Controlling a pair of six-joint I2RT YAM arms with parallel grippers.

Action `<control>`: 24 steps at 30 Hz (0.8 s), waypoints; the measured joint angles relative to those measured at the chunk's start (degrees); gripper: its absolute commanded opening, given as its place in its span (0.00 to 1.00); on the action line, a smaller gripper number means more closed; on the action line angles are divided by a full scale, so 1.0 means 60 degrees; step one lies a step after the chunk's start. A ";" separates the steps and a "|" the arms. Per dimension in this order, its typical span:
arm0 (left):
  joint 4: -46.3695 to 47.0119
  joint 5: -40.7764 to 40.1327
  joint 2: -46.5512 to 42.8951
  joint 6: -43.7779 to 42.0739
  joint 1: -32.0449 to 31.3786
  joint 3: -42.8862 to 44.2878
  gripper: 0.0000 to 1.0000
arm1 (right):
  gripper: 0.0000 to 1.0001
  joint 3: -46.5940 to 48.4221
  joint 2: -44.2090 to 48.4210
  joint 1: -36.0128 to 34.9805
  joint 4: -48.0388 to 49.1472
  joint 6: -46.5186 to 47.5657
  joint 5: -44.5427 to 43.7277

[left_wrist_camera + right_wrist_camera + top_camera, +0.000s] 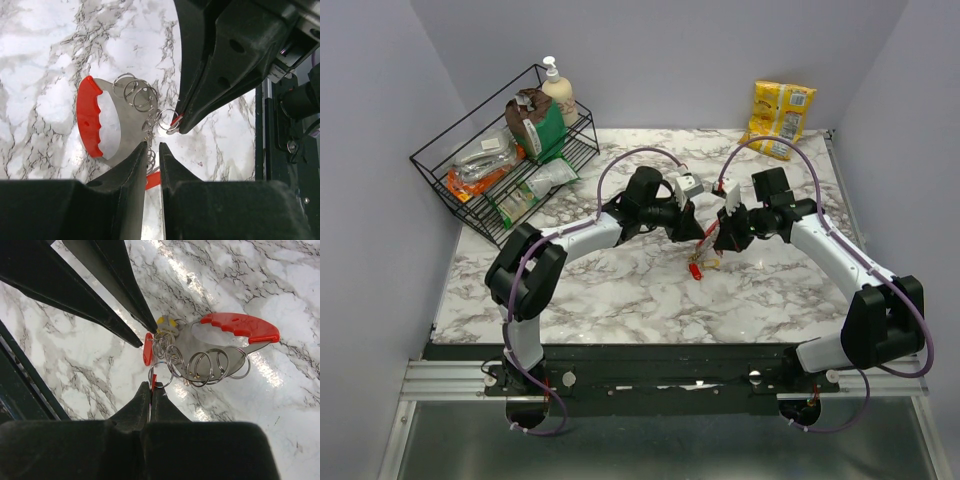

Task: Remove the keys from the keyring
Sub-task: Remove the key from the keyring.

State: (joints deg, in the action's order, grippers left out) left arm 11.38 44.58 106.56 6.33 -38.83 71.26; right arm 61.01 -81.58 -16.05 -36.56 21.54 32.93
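- nothing is off yet, as far as i can see: the keys (148, 349) sit bunched on the keyring (235, 327), a red-gripped metal plate strung with small rings. i see no loose key on the table (620, 300).
- all the work is left, i judge: each key has to be worked off its ring.
- my left gripper (153, 147) has its jaws nearly together, holding nothing, just short of what looks like a red key head.
- my right gripper (150, 388) is pinched tight on one small ring of the keyring, with a red tag beside it.
- the bunch is held by my right gripper alone over mid-table, the two grippers' tips close together. the red grip juts out to one side, apart from both.
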 measured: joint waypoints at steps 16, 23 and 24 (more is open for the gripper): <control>0.0634 0.0656 0.0120 0.0080 -0.0029 0.0036 0.27 | 0.01 0.0000 0.0000 0.0000 -0.0157 0.0219 0.0379; 0.0863 0.1213 0.0561 -0.0087 -0.0029 0.0102 0.28 | 0.01 0.0000 0.0000 0.0004 -0.0273 0.0324 0.0426; 0.0860 0.1264 0.0627 -0.0153 -0.0029 0.0120 0.28 | 0.01 0.0000 0.0000 0.0004 -0.0335 0.0350 0.0437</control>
State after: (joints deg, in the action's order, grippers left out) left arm 16.53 52.16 110.32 5.41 -39.00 71.99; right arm 61.01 -81.58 -16.03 -38.57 23.64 35.55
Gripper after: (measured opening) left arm 0.279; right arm 0.022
